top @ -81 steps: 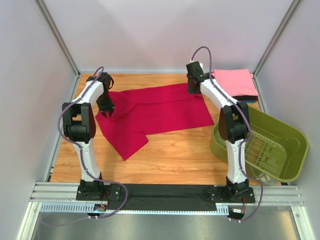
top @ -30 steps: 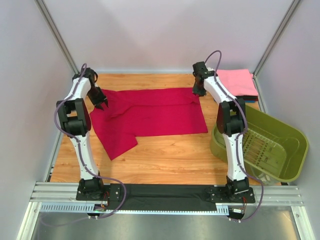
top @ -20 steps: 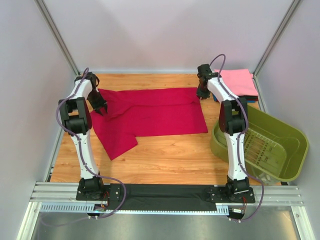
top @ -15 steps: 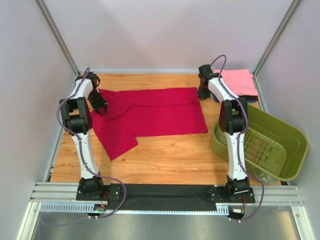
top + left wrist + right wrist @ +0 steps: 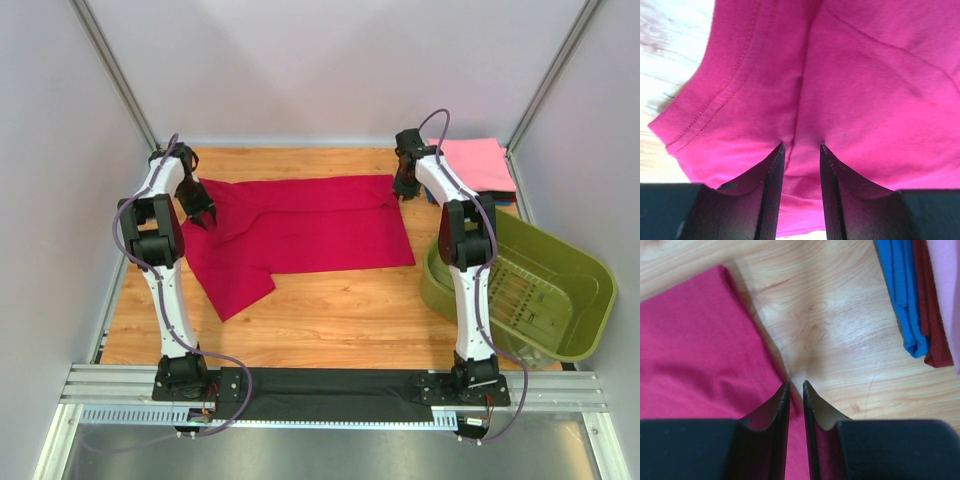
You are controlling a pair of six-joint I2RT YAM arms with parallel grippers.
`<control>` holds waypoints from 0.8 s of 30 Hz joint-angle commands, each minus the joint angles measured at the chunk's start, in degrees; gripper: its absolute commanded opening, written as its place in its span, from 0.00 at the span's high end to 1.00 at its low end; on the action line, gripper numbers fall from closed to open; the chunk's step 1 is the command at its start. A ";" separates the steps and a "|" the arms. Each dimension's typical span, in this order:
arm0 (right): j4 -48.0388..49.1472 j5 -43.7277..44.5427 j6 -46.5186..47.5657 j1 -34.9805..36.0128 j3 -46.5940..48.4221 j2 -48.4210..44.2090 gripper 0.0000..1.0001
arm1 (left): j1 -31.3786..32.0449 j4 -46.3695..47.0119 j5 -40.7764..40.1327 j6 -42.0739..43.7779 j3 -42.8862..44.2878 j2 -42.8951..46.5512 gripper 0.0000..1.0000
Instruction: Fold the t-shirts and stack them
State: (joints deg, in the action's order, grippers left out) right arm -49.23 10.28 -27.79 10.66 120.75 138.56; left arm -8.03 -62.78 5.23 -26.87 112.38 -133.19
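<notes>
The crimson t-shirt [image 5: 300, 225] lies loose under the grippers at its two far ends. The left gripper [image 5: 799, 147] is part open over a small pucker of the cloth beside a stitched hem, and creases run away from its tips. The right gripper [image 5: 796, 384] has its jaws drawn almost together, just over the very edge of the shirt's far right corner where cloth gives way to bare wood. From those two places the shirt lies spread flat across the far half of the tabletop [image 5: 340, 300], and one long flap reaches toward the near left. Just beyond the right gripper, apart from the shirt, is the folded stack [image 5: 475, 165] in the far right corner: a pink tee [image 5: 468, 155] on top, with a blue layer [image 5: 897, 285] and a dark red layer [image 5: 929, 305] showing beneath. The olive-green basket [image 5: 560, 290] sits tilted at the right edge.
</notes>
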 commanded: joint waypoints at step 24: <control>13.37 -21.62 -12.90 21.67 8.97 -1.55 0.67 | 0.03 0.91 2.33 0.33 0.47 2.93 1.00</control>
State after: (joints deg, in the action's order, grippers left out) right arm -40.51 -7.88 -37.01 29.71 126.76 134.28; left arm -8.01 -60.99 7.64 -26.33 111.98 -132.77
